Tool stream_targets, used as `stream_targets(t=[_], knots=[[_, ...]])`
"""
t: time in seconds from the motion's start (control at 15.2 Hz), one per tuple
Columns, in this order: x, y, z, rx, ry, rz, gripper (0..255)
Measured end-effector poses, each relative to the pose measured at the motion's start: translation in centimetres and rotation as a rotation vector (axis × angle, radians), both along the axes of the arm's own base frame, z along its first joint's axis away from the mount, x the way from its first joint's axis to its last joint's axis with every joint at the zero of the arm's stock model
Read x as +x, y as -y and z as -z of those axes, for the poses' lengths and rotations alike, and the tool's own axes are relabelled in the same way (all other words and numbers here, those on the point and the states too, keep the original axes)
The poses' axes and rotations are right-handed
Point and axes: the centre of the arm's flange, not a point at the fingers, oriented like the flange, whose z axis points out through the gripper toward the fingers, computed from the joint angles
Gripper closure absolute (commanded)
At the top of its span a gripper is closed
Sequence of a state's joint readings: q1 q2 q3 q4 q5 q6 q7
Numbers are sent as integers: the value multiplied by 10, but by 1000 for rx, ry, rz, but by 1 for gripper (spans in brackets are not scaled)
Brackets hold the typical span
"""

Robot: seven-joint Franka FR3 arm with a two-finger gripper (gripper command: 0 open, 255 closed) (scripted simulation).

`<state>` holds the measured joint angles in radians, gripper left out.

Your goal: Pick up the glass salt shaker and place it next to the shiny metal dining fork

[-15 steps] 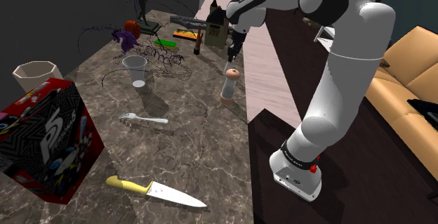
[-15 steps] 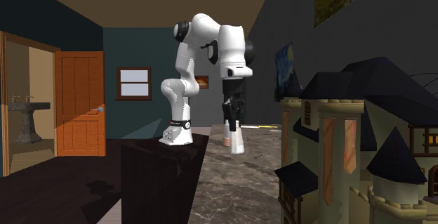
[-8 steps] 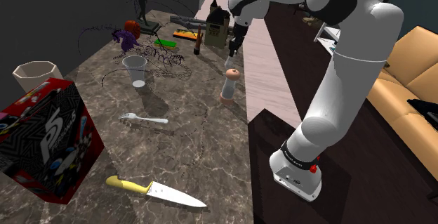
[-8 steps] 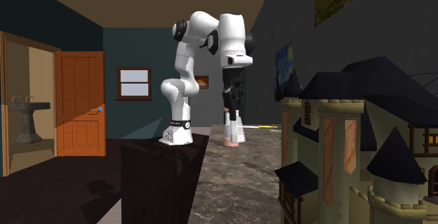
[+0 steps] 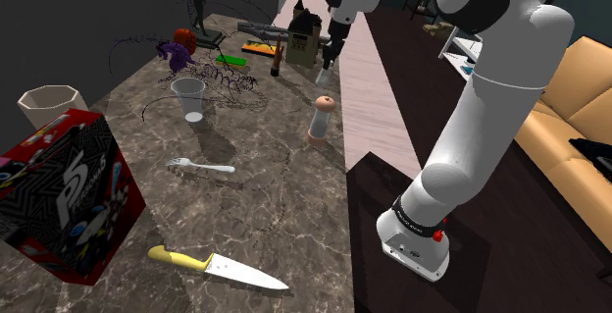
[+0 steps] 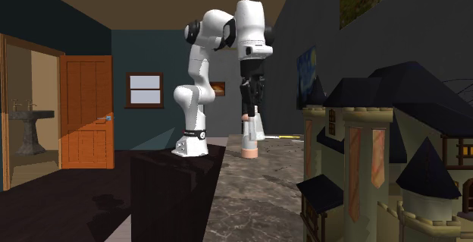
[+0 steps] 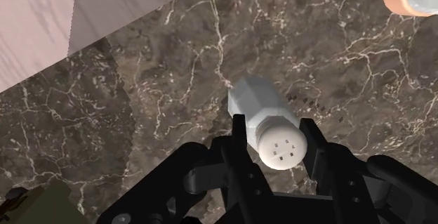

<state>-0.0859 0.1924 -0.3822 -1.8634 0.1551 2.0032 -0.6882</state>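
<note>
My gripper (image 7: pixel 277 144) is shut on a small white salt shaker (image 7: pixel 261 110) with a holed cap, clasped between both fingers above the dark marble table (image 7: pixel 175 68). In the shoulder view the gripper (image 5: pixel 329 54) hangs high over the table's far right part, with the shaker (image 5: pixel 327 67) at its tip. The pale fork (image 5: pixel 201 167) lies flat near the table's middle, well to that view's lower left of the gripper. In the second exterior view the gripper (image 6: pixel 249 110) hovers above a tall mill.
A tall mill with a pinkish base (image 5: pixel 320 120) stands below the gripper. A clear cup (image 5: pixel 189 98), a yellow-handled knife (image 5: pixel 218 268), a red game box (image 5: pixel 59 193), a white pot (image 5: pixel 49 105) and a toy castle (image 5: pixel 304 41) share the table. The table's edge runs by the stand (image 5: pixel 451 252).
The gripper has risen with the salt shaker, climbing away from the table and the tall mill. Nothing else moved.
</note>
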Motion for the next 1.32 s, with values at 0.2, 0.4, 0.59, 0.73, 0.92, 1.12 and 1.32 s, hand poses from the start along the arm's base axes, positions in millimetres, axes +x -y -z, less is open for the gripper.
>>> stream_targets(t=[0.2, 0.4, 0.59, 0.73, 0.92, 1.12, 1.32], knots=[[0, 1, -15, 0, 0, 0, 255], [1, 1, -31, 0, 0, 0, 255], [-1, 1, -47, 0, 0, 0, 255], [-1, 0, -58, 0, 0, 0, 255], [1, -5, -68, 0, 0, 0, 255], [-1, -39, -68, 0, 0, -1, 255], [-5, -79, -70, 0, -1, -1, 255]])
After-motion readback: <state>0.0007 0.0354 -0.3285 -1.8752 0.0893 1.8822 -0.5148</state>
